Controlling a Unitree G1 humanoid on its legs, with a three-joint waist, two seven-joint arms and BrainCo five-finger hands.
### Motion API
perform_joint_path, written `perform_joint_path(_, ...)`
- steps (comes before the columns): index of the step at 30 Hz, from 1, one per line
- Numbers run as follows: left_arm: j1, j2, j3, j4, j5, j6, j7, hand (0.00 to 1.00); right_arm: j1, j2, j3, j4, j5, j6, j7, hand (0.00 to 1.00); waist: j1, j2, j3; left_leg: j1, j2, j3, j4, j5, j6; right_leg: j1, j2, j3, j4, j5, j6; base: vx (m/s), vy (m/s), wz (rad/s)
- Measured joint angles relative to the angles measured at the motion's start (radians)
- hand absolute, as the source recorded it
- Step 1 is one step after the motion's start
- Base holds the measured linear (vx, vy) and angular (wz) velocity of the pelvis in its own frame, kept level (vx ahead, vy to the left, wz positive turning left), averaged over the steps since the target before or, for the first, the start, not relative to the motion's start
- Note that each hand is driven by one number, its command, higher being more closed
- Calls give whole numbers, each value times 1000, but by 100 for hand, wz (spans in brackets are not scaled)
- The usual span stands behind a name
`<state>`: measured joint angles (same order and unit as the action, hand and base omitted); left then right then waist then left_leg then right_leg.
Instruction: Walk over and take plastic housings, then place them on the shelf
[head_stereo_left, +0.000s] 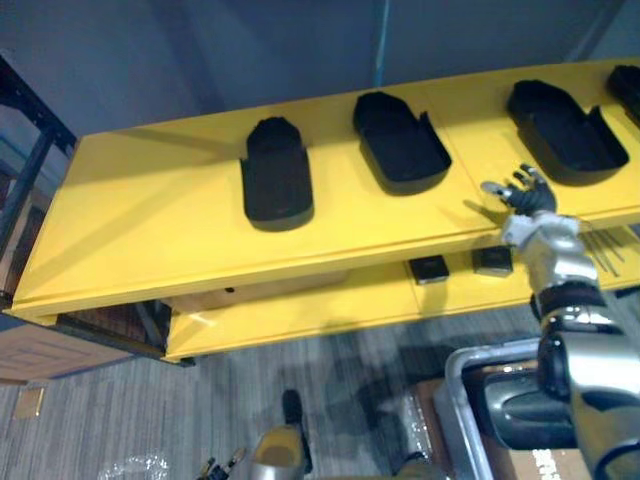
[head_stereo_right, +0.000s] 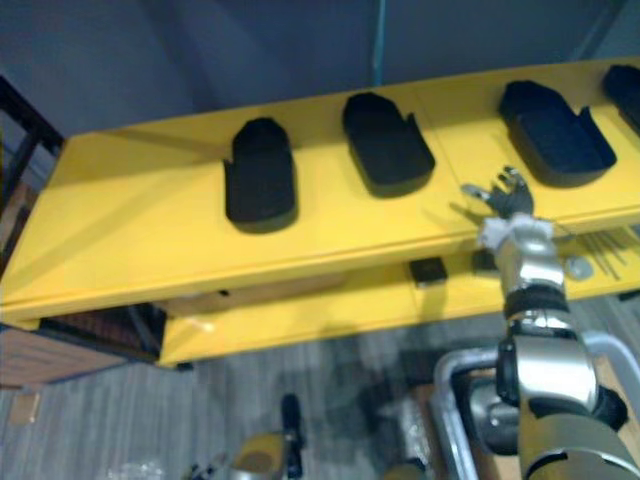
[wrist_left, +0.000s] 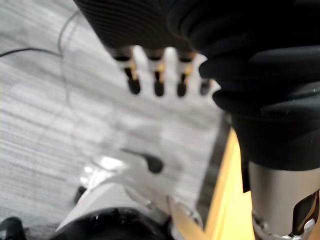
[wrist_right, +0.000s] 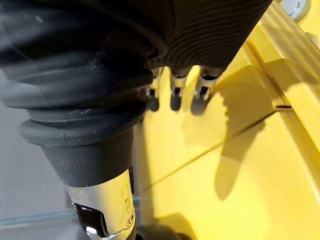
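Four black plastic housings (head_stereo_left: 277, 172) lie in a row along the top deck of the yellow shelf (head_stereo_left: 140, 230). The right hand (head_stereo_left: 525, 195) hovers over that deck with nothing in it: fingers fanned wide, thumb out to the side, palm down. Beyond the fingertips on the thumb side sits the thumb-side housing (head_stereo_left: 400, 140), and beyond them on the other side is the far-side housing (head_stereo_left: 563, 125). Both are apart from the hand. Right under the fingers (wrist_right: 175, 100) there's only bare yellow board carrying their shadow, so they look to be just above the surface rather than touching it.

My read is that with the hand empty and the housings set down, the step here is a clean exit. The way to do it well is to lift the wrist first, then draw straight back over the front lip. No sideways sweep, because those light shells on either side would likely skid at a nudge. Keep the fingers spread so nothing hooks a rim.

As for pose, the right forearm reaches forward, closer to level than steep, and the wrist is held nearly level so the hand reaches past the shelf's edge. The left hand (wrist_left: 157, 85) hangs low over the grey floor, fingers straight and loose, carrying nothing.
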<state>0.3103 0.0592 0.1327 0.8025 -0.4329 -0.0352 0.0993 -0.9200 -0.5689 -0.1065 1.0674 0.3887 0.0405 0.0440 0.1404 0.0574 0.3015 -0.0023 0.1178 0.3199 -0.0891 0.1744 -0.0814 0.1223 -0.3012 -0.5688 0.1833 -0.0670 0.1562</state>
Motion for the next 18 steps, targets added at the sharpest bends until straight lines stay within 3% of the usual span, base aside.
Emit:
perform_joint_path(5,-1,11,0,5,-33,0,2,0,-7,-21,2,13,-2,-20,37,0,9,6,10,-2,-9,-11,0,0,0,-19,-26,-5,61,-41,8,-24,-4,7)
perform_joint_path(13,-6,9,0,14,-42,6,0,0,-59,-34,9,13,0,-113,49,0,11,16,59,-35,-24,-56,2,19,1,-61,-69,-34,180,-104,11,-18,-17,17)
perform_joint_path(18,-8,-3,-1,25,-42,20,-10,0,-88,-23,31,10,-1,-159,49,0,17,37,73,-37,-31,-62,5,24,-1,-70,-86,-37,222,-126,13,24,-21,6)
